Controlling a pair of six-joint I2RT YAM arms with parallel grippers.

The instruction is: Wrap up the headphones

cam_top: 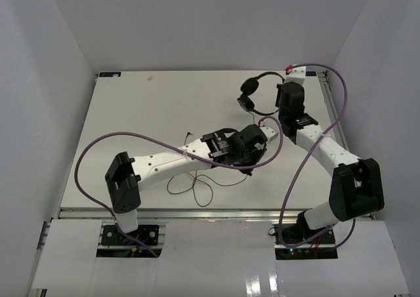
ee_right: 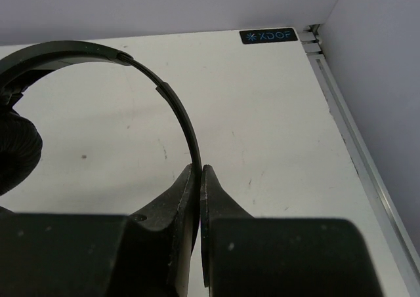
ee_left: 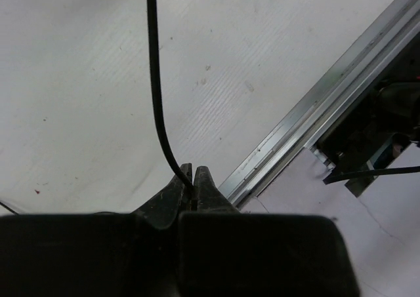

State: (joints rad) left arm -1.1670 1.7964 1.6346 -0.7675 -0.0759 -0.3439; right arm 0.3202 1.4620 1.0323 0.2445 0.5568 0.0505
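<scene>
Black padded plastic headphones and their thin black cord lie against a matte white table flecked with dark specks. Purple round cables. At one o'clock, a dark rectangular label lettered pale blue.

The white table carries loose loops of thin black cord near its front edge.

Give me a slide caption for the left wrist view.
Close-up: the left gripper shut on the headphones' thin black cord, above the white table near its metal edge rail.

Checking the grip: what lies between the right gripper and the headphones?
Nothing: the right wrist view shows the right gripper shut directly on the headphones.
</scene>
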